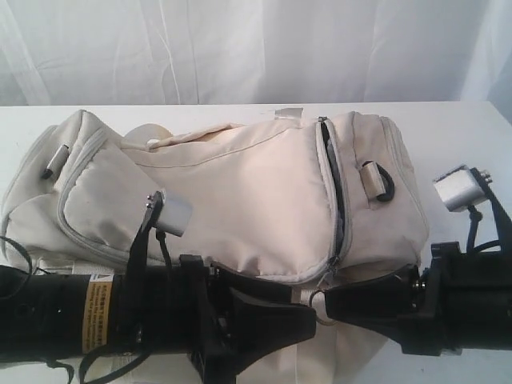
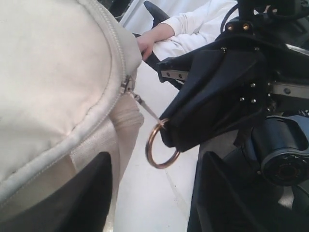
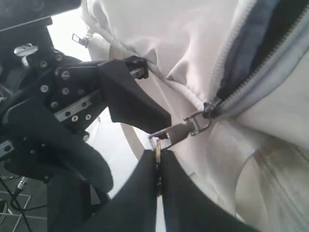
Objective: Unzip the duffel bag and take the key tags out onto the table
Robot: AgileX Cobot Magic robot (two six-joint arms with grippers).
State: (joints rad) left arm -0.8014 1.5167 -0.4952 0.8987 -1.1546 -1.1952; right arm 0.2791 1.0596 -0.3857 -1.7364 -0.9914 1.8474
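The cream duffel bag (image 1: 240,184) lies across the white table (image 1: 464,128). Its grey curved zipper (image 1: 337,192) gapes a little and shows dark lining (image 3: 263,34). My right gripper (image 3: 158,162) is shut on the brass ring (image 2: 148,145) of the zipper pull (image 3: 181,130), at the bag's near edge. The pull runs taut from the slider (image 2: 128,87). My left gripper (image 2: 154,193) stands open just beside it. One of its fingers (image 2: 91,193) rests against the bag's fabric, and the brass ring is between them. The key tags are hidden.
A white curtain (image 1: 256,48) hangs behind the table. A strap loop with a dark D-ring (image 1: 376,180) sits on the bag's right end. In the left wrist view a person's hand (image 2: 145,44) in a white sleeve shows beyond the bag.
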